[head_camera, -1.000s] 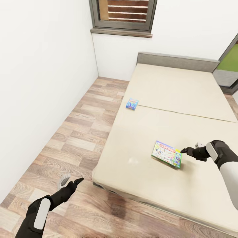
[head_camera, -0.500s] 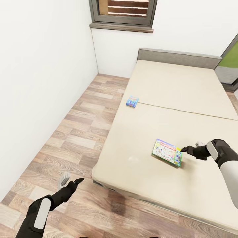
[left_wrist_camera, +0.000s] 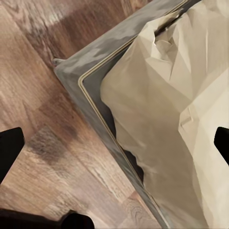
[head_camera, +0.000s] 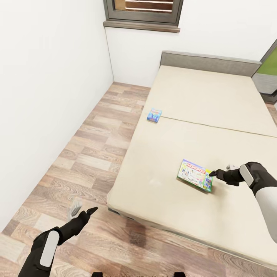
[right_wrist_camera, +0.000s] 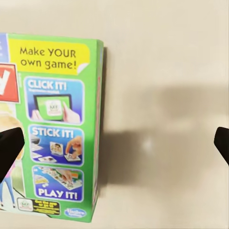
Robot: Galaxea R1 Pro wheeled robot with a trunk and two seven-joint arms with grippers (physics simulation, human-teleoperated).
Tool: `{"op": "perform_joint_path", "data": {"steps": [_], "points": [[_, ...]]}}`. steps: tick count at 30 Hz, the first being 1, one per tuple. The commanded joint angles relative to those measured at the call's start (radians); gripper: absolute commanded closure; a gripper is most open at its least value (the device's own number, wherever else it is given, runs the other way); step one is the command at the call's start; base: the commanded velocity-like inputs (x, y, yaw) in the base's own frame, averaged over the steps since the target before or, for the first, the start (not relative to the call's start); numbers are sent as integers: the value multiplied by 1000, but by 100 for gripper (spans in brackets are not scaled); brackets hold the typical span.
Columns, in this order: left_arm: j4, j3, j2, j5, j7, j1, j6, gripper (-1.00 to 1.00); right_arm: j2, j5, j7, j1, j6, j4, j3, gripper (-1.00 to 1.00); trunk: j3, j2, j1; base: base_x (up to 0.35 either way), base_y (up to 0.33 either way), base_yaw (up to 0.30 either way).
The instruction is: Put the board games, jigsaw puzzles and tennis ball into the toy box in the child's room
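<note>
The beige bed (head_camera: pixel 192 154) sits in a corner of a room with white walls, a window (head_camera: pixel 143 10) and a wood-plank floor (head_camera: pixel 80 154). A green Monopoly box (head_camera: pixel 195 176) lies flat on it, just beside the right gripper (head_camera: pixel 215 175), spread wide. A small blue game box (head_camera: pixel 154 114) lies farther up. The left gripper (head_camera: pixel 82 210), also wide, hangs over the floor.

Bright, even, flat simulator light across your head view, soft dark shadow on the floor (head_camera: pixel 136 240) under the bed (head_camera: pixel 200 115) edge, faint blurred shadow beside the green-edged board game (right_wrist_camera: pixel 52 129) in your right wrist view, no glare, close-up textures slightly soft.
</note>
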State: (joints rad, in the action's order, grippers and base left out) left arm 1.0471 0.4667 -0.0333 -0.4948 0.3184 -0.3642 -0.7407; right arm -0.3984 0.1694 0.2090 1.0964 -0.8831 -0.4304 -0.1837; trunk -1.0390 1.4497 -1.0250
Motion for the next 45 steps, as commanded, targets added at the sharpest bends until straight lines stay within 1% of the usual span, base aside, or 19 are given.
{"op": "perform_joint_path", "data": {"steps": [1,21,33,39,45], "points": [[1,4,-1,-1,3,-1,-8,-100,0,0,3,0,-5,-1,-4,-100,-2,0,0,0,0,0],[1,4,-2,-1,2,-1,-8,-100,3,4,6,-1,-5,-6,-5,-100,-35,0,0,0,0,0],[1,4,-1,-1,2,-1,-8,-100,-1,9,6,-1,-5,-8,-5,-100,-53,0,0,0,0,0],[1,4,-1,-1,2,-1,-8,-100,-4,30,7,-2,-3,-9,-5,-100,-56,0,0,0,0,0],[1,4,-1,-1,2,-1,-7,-100,-7,64,8,-5,1,-10,-5,-100,-58,0,0,0,0,0]]}}
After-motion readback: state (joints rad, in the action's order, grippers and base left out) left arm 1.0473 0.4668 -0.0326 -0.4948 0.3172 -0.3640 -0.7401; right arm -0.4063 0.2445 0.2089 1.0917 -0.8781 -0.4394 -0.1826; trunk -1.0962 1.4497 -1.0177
